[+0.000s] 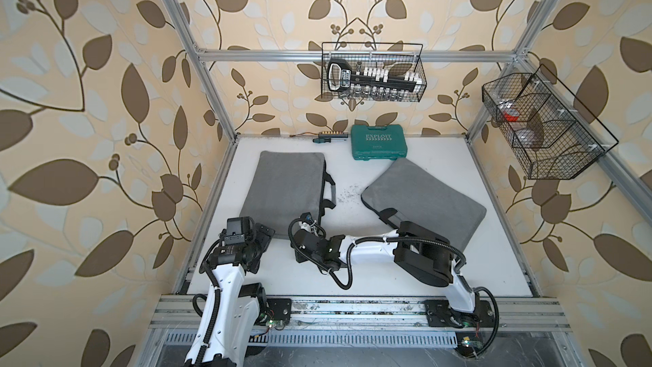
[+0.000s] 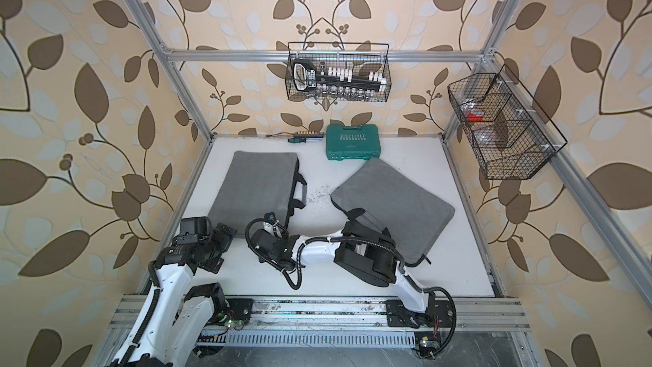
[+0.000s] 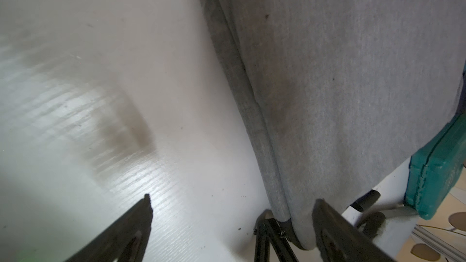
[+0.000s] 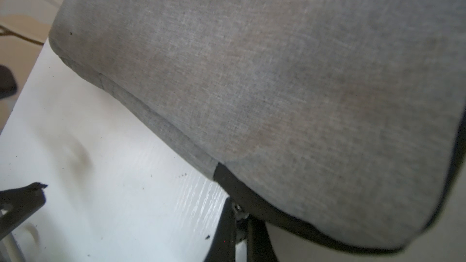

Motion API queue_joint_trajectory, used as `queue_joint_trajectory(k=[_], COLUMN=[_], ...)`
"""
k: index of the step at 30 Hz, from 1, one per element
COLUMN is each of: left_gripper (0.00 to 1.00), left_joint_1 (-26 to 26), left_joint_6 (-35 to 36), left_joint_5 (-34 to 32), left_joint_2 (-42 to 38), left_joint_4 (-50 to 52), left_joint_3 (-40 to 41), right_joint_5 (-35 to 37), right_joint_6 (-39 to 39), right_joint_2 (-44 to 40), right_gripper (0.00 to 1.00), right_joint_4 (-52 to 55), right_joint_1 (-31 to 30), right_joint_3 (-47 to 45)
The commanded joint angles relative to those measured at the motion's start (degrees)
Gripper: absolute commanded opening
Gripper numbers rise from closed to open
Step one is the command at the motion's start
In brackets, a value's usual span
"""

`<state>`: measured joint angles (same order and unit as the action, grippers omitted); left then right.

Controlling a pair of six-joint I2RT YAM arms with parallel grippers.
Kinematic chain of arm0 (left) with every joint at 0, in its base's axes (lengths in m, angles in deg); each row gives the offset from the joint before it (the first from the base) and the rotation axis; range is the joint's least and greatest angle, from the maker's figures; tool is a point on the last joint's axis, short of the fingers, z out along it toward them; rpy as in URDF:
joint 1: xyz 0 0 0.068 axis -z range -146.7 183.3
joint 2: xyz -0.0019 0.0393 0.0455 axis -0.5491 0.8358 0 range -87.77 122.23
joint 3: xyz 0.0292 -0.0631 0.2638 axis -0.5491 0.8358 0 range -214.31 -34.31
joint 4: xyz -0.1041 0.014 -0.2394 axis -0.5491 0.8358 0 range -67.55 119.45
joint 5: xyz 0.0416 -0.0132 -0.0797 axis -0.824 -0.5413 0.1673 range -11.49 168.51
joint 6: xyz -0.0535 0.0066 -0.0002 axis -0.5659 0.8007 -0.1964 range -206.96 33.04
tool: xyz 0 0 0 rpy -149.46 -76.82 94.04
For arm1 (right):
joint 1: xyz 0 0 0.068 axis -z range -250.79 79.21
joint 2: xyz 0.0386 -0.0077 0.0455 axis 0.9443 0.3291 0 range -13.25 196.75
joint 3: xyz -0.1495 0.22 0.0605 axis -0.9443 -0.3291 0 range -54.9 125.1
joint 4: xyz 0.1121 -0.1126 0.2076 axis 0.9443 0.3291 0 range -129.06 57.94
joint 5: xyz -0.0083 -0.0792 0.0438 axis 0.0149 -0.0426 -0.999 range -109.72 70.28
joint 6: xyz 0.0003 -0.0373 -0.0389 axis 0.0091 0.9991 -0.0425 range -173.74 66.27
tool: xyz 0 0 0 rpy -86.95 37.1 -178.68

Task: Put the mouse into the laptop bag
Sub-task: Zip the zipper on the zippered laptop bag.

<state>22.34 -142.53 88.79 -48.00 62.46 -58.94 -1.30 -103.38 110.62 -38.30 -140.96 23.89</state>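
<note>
Oddly, the mouse shows in no view, so I cannot tell where it is. Both arms meet at the near corner of the laptop bag (image 1: 282,188), which lies flat on the left of the white table (image 1: 494,270). The left gripper (image 1: 263,238) hangs there with its jaws spread wide, holding nothing. The right gripper (image 1: 307,219) is closed tight at the bag's black trim (image 4: 234,185), though I cannot tell whether it pinches a zip pull. The right forearm crosses the near corner of a second grey bag (image 1: 427,199), which lies askew on the right and is partly hidden by it. A green tool case (image 1: 378,147) and a screwdriver (image 1: 326,140) sit by the back wall. Only the right wrist view brings the trim up close, while the left wrist view catches the case past the bag's far end. Dark specks (image 1: 347,195) dot the table between the bags. Leaf-patterned wallpaper covers the walls, and a back wire basket (image 1: 372,44) and a side wire basket (image 1: 550,167) hang from the metal frame.
</note>
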Motion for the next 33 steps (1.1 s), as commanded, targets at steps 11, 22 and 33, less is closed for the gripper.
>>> queue_joint_trajectory(k=[11, 22, 33], left_gripper=[0.91, 0.82, 0.86], left_joint_1=[-0.5, -0.4, -0.2], left_joint_6=[-0.6, -1.2, -2.3], left_joint_5=[14.4, 14.0, 14.9], left_joint_2=[3.5, 2.1, 3.8], left_joint_4=[-16.6, -18.2, -23.9], left_joint_3=[6.1, 8.1, 11.3], right_joint_5=[-7.1, -5.8, -11.2], right_joint_6=[2.9, 3.1, 8.0], right_joint_2=[-6.4, -5.1, -7.3], right_gripper=[0.00, 0.00, 0.00], right_joint_4=[-4.9, -3.5, -10.7], right_joint_1=[-0.6, 0.1, -1.3], right_joint_3=[-7.8, -6.7, -9.3])
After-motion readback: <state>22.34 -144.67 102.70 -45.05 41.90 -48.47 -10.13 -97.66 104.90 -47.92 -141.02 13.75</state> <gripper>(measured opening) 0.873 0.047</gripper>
